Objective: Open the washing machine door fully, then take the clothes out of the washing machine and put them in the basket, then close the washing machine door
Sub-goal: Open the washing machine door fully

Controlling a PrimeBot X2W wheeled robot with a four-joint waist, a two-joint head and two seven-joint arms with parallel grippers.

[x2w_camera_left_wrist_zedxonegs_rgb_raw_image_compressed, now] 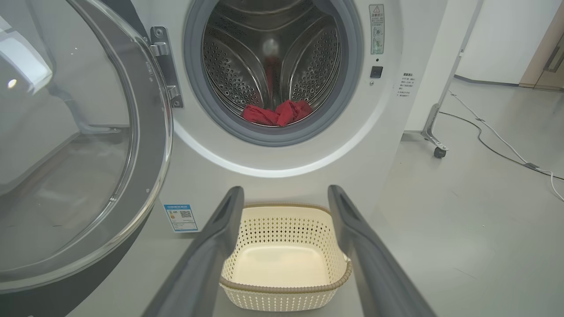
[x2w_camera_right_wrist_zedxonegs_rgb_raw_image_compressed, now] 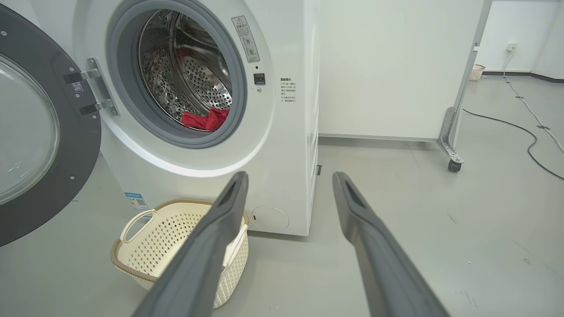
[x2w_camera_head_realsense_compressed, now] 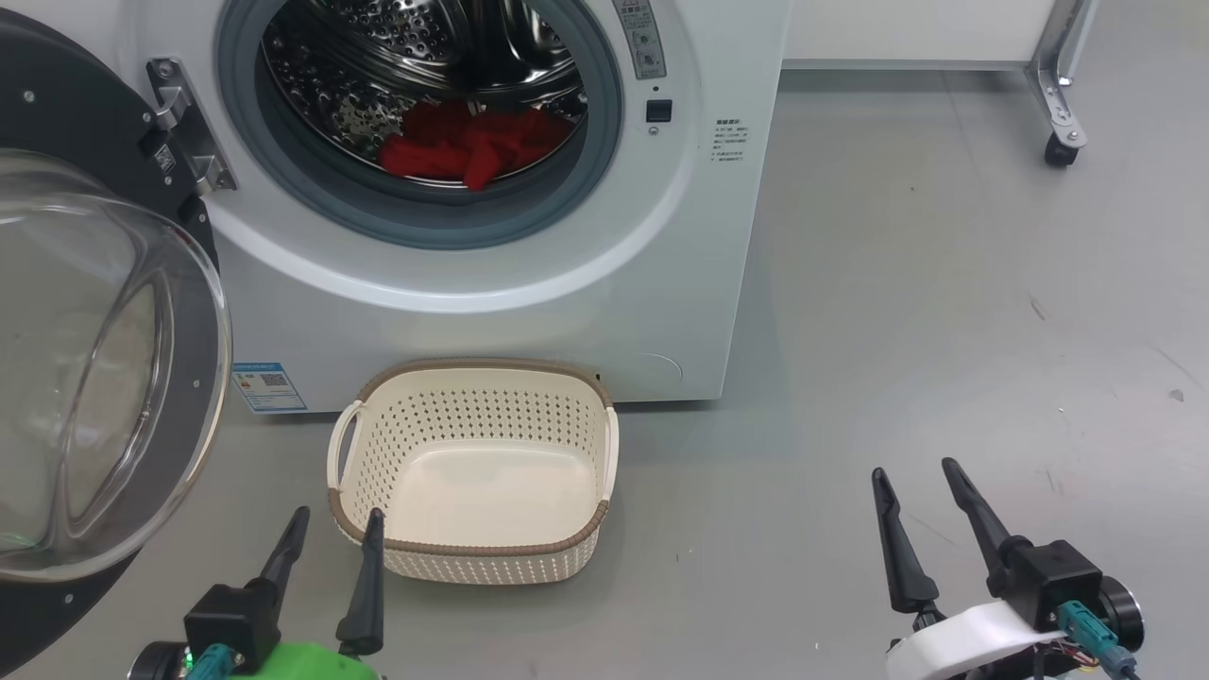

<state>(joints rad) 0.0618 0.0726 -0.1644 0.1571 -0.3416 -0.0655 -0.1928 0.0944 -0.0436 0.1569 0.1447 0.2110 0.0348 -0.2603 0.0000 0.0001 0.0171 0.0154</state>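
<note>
A: Head view, first item?
B: Clothes (x2w_camera_head_realsense_compressed: 472, 146): red heap, upper centre, low in the washer (x2w_camera_head_realsense_compressed: 567, 312) drum. Likely soft, light and limp; pinch a raised fold at the front edge. Door (x2w_camera_head_realsense_compressed: 94, 378) stands open at left. Basket (x2w_camera_head_realsense_compressed: 491, 557) lower centre, empty.
A: Grippers?
B: Left gripper (x2w_camera_head_realsense_compressed: 338, 513) lower left, right gripper (x2w_camera_head_realsense_compressed: 913, 468) lower right. Both have jaws spread wide, hold nothing, and sit well apart from the clothes.
A: Left wrist view?
B: Clothes upper centre, well above the fingertips; basket between the fingers.
A: Right wrist view?
B: Clothes up and left of the left finger; basket lower left.
</note>
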